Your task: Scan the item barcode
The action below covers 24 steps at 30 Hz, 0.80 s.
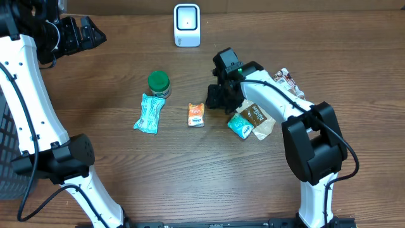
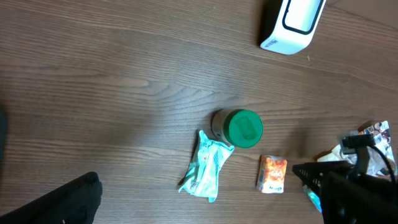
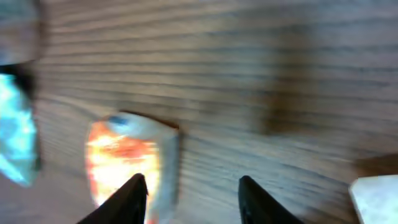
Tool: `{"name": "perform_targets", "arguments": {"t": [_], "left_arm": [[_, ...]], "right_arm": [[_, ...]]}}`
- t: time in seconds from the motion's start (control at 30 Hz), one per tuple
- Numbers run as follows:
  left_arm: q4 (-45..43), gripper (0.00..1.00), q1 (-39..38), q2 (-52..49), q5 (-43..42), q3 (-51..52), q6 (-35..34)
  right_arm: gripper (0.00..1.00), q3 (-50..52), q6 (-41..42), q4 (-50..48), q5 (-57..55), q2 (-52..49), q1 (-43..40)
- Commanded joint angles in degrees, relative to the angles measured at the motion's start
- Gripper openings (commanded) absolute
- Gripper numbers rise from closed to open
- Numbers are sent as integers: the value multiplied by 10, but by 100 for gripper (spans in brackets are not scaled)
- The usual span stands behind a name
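Wooden tabletop [image 1: 190, 177] carries the orange packet [image 1: 196, 114], lying flat and well apart from the white scanner [image 1: 186, 25]. Right claw [image 3: 194, 202] sits just beside the packet, jaws parted and empty. Left claw [image 1: 92, 31] is spread wide at the far corner, holding nothing.

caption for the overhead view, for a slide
Right gripper open beside an orange packet, with the white scanner farther back.

A brown wood-grain desk [image 1: 126, 190] fills the overhead view, its grain running left to right. Light falls evenly, with soft shadows. A dark mesh panel [image 1: 5, 145] borders its left edge.
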<state>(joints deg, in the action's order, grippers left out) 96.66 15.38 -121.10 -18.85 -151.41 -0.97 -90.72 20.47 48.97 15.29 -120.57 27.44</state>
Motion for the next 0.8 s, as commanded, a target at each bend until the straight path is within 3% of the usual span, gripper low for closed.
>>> {"name": "perform_targets", "arguments": {"t": [0.0,0.13,0.3,0.4,0.5,0.53,0.57,0.67,0.77], "left_arm": [[0,100,-4,0,0,0,1],[0,100,-4,0,0,0,1],[0,100,-4,0,0,0,1],[0,100,-4,0,0,0,1],[0,100,-4,0,0,0,1],[0,100,-4,0,0,0,1],[0,100,-4,0,0,0,1],[0,100,-4,0,0,0,1],[0,100,-4,0,0,0,1]], "right_arm": [[46,-22,32,24,55,0,3],[46,3,57,34,135,0,13],[45,43,72,3,125,0,35],[45,65,126,-17,76,0,38],[36,81,137,-34,65,0,38],[31,84,139,-38,63,0,38],[19,90,139,-48,62,0,38],[6,91,136,-53,57,0,38],[4,89,97,-64,61,0,37]]}}
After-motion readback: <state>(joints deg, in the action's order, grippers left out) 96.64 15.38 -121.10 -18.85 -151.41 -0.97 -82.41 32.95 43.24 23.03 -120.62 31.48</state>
